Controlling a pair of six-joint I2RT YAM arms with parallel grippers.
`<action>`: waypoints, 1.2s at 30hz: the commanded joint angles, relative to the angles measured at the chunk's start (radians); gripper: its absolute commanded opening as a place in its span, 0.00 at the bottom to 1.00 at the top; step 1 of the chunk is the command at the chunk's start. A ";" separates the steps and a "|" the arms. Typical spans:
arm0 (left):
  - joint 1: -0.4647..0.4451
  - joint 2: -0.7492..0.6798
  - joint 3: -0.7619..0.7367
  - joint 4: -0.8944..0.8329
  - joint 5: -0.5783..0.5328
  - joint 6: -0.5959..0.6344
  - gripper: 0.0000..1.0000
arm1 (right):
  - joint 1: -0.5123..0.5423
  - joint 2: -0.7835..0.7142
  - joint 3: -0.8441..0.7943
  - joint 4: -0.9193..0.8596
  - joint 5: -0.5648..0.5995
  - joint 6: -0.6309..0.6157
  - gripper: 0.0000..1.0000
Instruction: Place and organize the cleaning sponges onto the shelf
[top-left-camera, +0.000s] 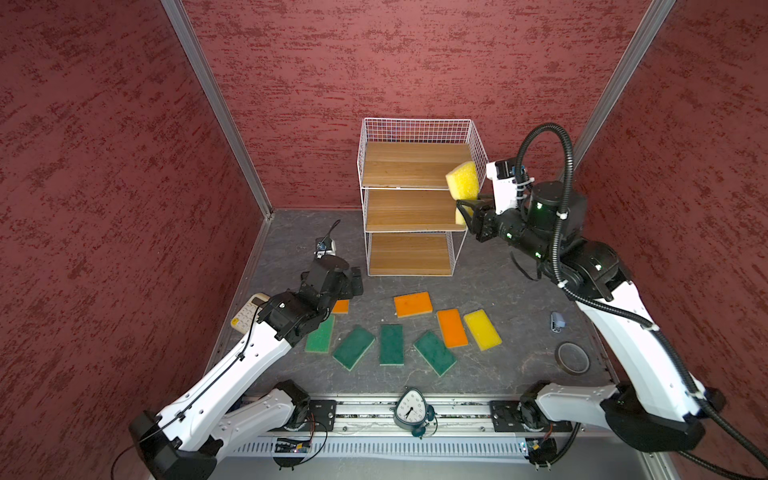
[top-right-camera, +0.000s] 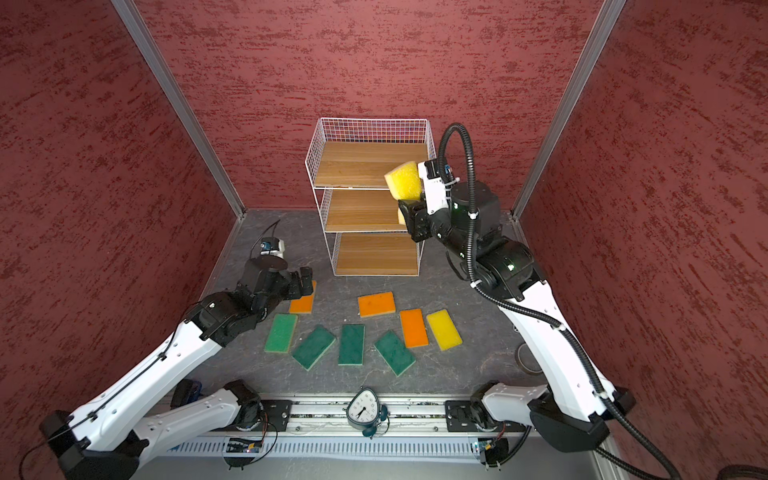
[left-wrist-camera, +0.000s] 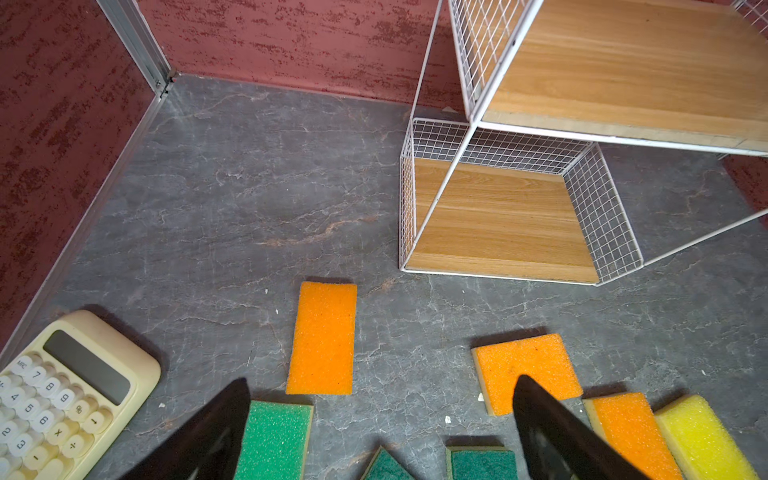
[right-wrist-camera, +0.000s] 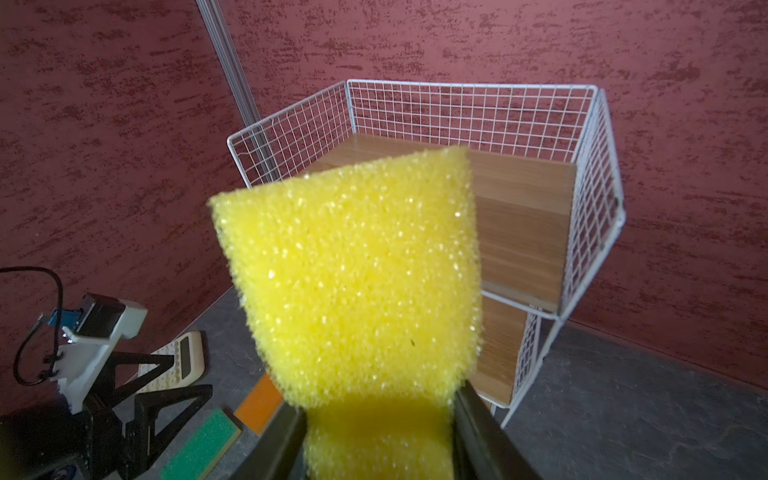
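- At the right front corner of the shelf, my right gripper is clenched on the lower end of a yellow sponge. In both top views its free end stands up beside the top board.
- Through the right wrist camera, the yellow sponge fills the middle of the frame, pinched between two dark fingers. The white wire and wooden tiers of the shelf sit behind it, and I cannot tell whether foam touches wire.
- My left gripper is released, with its jaws spread wide and nothing between them. It hovers well above the far end of an orange sponge at the left of the spread.
- In the left wrist view, that orange sponge lies flat just ahead of the fingertips.
- The other sponges lie flat on the grey table in front of the shelf. From the left I see a light green sponge and three dark green sponges.
- Two more orange sponges lie there, one behind the dark green ones and one to their right. A second yellow sponge lies side by side with the nearer of the two.
- A cream calculator sits by the left wall, partly under my left arm.
- A clock stands at the near edge, and a tape roll lies on the right.
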 joint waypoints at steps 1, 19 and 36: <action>-0.004 -0.019 0.016 0.011 0.003 0.012 0.99 | 0.007 0.060 0.060 0.098 0.031 0.031 0.48; 0.090 -0.009 0.074 -0.061 0.064 -0.001 0.99 | 0.007 0.462 0.464 0.079 0.387 0.050 0.47; 0.163 0.043 0.050 -0.023 0.160 0.002 0.99 | 0.017 0.586 0.575 -0.018 0.584 0.073 0.49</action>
